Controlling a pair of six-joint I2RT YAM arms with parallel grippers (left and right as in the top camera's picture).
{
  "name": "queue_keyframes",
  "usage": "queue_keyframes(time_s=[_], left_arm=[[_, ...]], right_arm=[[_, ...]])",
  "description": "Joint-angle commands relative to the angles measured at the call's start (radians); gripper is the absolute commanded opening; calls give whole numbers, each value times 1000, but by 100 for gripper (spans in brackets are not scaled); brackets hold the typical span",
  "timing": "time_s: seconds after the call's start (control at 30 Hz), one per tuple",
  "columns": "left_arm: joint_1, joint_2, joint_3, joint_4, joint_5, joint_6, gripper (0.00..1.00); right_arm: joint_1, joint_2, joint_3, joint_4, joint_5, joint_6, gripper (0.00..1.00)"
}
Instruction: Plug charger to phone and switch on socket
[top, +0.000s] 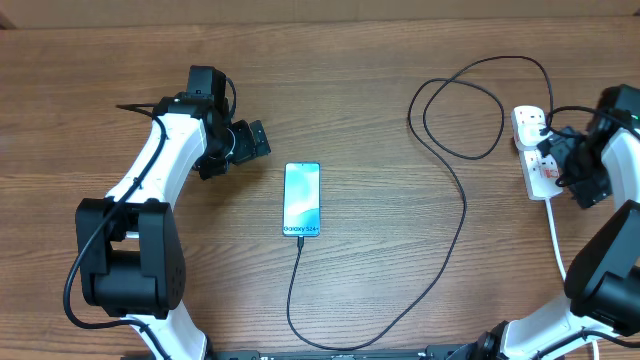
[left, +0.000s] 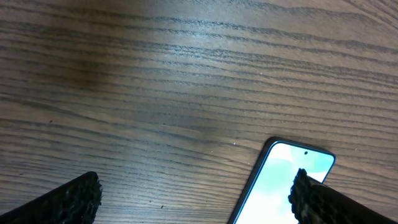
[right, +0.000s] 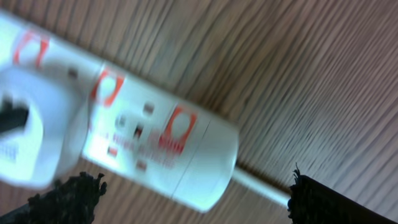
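Left arm (top: 160, 150) comes up from the near-left base, elbow bent, wrist turned inward. Left tool (top: 240, 150) has its jaws spread wide, gripping nothing. Right arm (top: 622, 150) enters at the right edge, wrist pitched down. Right tool (top: 562, 165) is also wide apart, gripping nothing.

Soft, even light covers the wooden table (top: 350, 100), shadows faint. The phone (top: 302, 198) screen glows bright, slightly washed out. Close up, the power strip (right: 143, 134) looks blurred.
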Motion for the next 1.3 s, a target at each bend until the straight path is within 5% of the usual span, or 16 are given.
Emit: queue_keyframes(time_s=[0.0,0.73,1.27], left_arm=[[2,4,11,-1,-10,3,100],[2,4,11,-1,-10,3,100],[2,4,11,-1,-10,3,100]], right_arm=[[-14,5,-12,64,13,26,100],[-19,84,-59,264,89,26,100],[-18,161,-60,314,-82,-39,100]])
